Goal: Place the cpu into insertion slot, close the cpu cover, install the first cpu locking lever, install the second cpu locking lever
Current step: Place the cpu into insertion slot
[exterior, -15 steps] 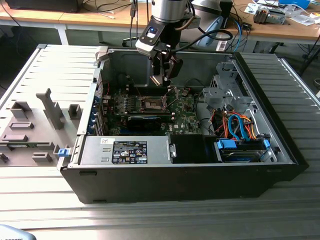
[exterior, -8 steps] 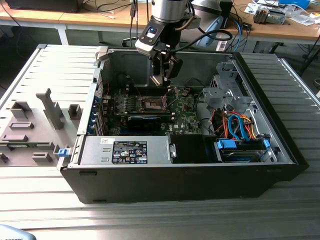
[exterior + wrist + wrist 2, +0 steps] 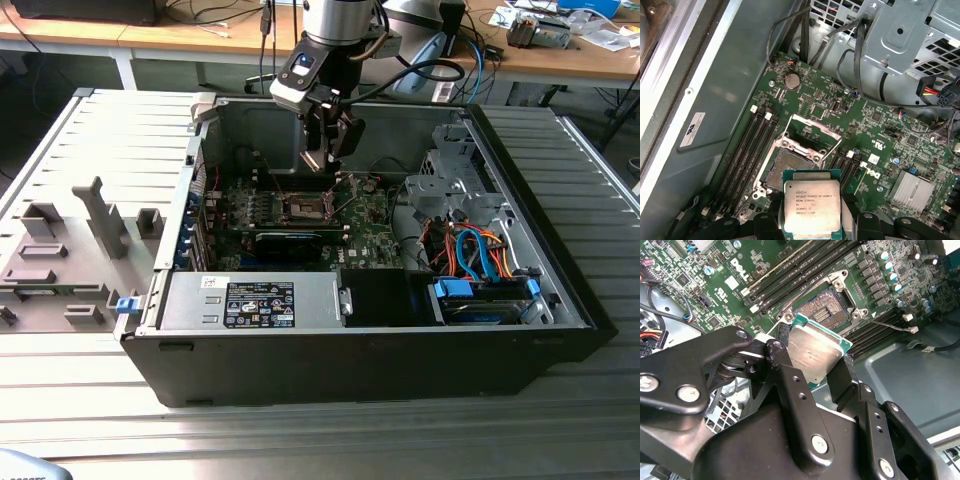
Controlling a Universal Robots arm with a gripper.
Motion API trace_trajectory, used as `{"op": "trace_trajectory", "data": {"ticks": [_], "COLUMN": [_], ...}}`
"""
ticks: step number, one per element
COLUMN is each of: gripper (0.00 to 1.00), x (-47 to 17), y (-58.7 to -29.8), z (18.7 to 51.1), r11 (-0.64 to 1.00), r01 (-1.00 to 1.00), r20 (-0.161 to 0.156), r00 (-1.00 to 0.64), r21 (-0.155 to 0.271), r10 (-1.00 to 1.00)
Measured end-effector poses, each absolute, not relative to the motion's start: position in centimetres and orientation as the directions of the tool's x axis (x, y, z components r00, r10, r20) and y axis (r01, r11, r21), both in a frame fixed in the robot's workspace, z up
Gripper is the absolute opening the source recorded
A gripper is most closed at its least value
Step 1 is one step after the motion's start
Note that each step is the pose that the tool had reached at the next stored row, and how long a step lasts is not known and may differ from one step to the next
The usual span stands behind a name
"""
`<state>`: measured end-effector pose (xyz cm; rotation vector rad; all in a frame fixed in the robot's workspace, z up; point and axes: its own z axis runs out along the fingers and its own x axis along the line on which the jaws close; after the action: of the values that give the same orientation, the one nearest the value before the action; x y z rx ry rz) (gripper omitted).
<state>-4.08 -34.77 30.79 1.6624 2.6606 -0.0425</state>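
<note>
Exterior view afar; both wrist views near insertion slot point(image 3: 826, 315) point(image 3: 790, 167)

The cpu point(image 3: 811, 209), in the gripper point(image 3: 812, 360), hangs above the insertion slot point(image 3: 785, 167) on the motherboard point(image 3: 860, 115).

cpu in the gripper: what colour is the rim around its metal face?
Green, around a silvery-grey face; the cpu shows best in the first wrist view.

Silver-grey round arm point(image 3: 340, 18). Pale camera box point(image 3: 298, 75) with a blue patch near its top. Black cable point(image 3: 425, 72) loops off at 3 o'clock. Matte black gripper point(image 3: 327, 158) has jointed links and silver screws point(image 3: 688, 393).
</note>
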Motion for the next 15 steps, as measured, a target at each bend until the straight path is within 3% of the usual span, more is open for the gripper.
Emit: {"op": "trace_trajectory", "data": {"ticks": [15], "gripper": [0.55], "x": [-4.08], "y": [-34.77], "z": [30.78], "r11": [0.421], "r01": [0.907], "r20": [-0.018], "r00": [-0.421], "r21": [-0.021], "r10": [0.907]}}
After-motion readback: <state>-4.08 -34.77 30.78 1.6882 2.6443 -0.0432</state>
